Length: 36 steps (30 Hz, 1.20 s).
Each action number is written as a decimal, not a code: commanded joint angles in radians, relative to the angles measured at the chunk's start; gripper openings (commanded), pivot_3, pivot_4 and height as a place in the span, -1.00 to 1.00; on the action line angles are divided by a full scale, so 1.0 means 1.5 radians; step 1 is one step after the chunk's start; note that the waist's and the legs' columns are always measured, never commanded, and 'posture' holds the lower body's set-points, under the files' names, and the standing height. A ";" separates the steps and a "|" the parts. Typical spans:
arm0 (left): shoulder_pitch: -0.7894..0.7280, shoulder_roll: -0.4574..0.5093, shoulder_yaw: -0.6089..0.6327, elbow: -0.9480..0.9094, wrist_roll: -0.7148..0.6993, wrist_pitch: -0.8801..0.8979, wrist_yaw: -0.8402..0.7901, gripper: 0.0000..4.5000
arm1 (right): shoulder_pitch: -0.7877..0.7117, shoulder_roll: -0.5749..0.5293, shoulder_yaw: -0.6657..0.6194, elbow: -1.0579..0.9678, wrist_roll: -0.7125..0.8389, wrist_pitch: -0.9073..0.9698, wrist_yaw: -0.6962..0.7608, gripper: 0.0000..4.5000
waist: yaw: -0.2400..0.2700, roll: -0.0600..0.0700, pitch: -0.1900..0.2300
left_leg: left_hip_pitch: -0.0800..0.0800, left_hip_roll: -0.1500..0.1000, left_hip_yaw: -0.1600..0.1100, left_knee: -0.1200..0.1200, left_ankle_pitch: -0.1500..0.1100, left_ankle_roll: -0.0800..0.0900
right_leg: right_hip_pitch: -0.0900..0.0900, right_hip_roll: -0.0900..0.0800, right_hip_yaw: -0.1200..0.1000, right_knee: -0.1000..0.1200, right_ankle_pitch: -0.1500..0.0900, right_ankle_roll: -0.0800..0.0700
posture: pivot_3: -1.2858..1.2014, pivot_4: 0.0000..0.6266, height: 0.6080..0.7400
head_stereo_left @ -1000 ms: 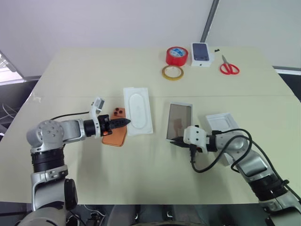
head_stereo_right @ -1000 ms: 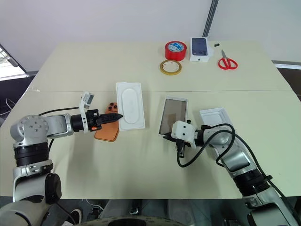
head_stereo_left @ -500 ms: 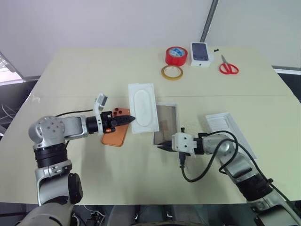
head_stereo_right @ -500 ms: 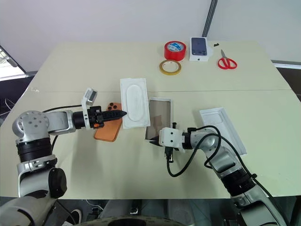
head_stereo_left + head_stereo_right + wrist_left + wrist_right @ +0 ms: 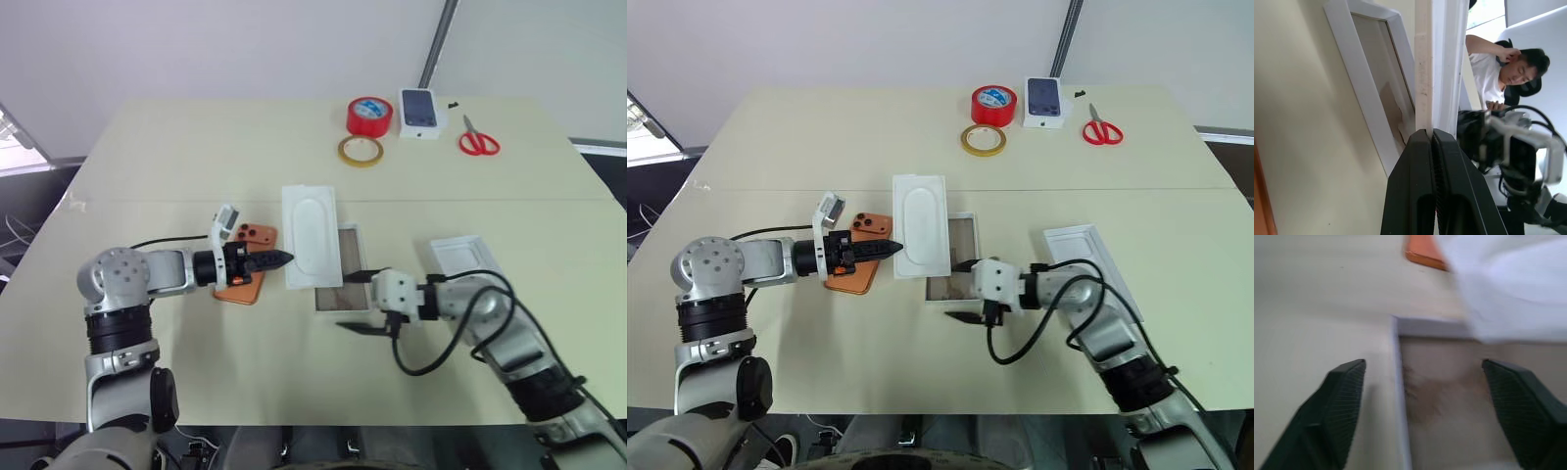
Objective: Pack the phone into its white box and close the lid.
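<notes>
Since a second ago our right gripper (image 5: pixel 961 291) has dragged the white box (image 5: pixel 951 287) leftward and let go; its fingers now stand spread at the box's near end. Our left gripper (image 5: pixel 896 248) is pressed together, pinching the edge of the flat white card (image 5: pixel 921 225), whose far side overlaps the box (it has come across too). Just behind that gripper lies the phone (image 5: pixel 858 265), on the table (image 5: pixel 803 137). The lid (image 5: pixel 1091 266) sits well to the right. We should lower the card into the box first, then grip the phone by its long sides.
</notes>
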 commanded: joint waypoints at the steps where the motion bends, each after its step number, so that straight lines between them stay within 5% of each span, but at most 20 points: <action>1: 0.003 -0.005 0.002 -0.026 -0.014 0.000 -0.004 -1.00 | 0.031 -0.039 -0.069 -0.036 0.041 0.017 0.007 0.76 | 0.001 0.000 0.000 | 0.000 0.000 0.000 0.000 0.000 0.000 | 0.000 0.000 0.000 0.000 0.000 0.000 | 0.03 -0.52 1.00; 11: 0.019 -0.034 -0.019 -0.026 -0.007 -0.002 0.000 -1.00 | 0.068 -0.056 -0.208 -0.031 0.154 0.065 -0.005 0.76 | -0.002 0.000 0.000 | 0.000 0.000 0.000 0.000 -0.001 0.001 | 0.000 0.000 0.000 0.000 0.000 0.000 | 0.03 -0.52 1.00; 22: 0.033 -0.055 -0.054 -0.022 0.001 -0.013 0.002 -1.00 | 0.056 -0.035 -0.193 -0.035 0.150 0.062 -0.026 0.76 | 0.000 0.000 0.000 | 0.000 0.000 0.000 0.000 -0.001 0.001 | 0.000 0.000 0.000 0.000 0.000 0.000 | 0.03 -0.52 1.00; 30: 0.027 -0.054 -0.057 -0.020 0.011 -0.036 0.009 0.73 | 0.062 -0.030 -0.186 -0.033 0.141 0.052 -0.033 0.78 | 0.001 0.000 0.000 | 0.000 0.000 0.000 0.000 -0.001 0.001 | 0.000 0.000 0.000 0.000 0.000 0.000 | 0.03 -0.52 1.00; 36: 0.037 -0.021 -0.089 -0.073 0.016 -0.099 -0.023 0.73 | 0.034 -0.008 -0.168 -0.035 0.143 0.077 -0.060 0.78 | -0.002 0.000 0.000 | 0.000 0.000 0.000 0.000 0.000 0.001 | 0.000 0.000 0.000 0.000 0.000 0.000 | 0.03 -0.52 1.00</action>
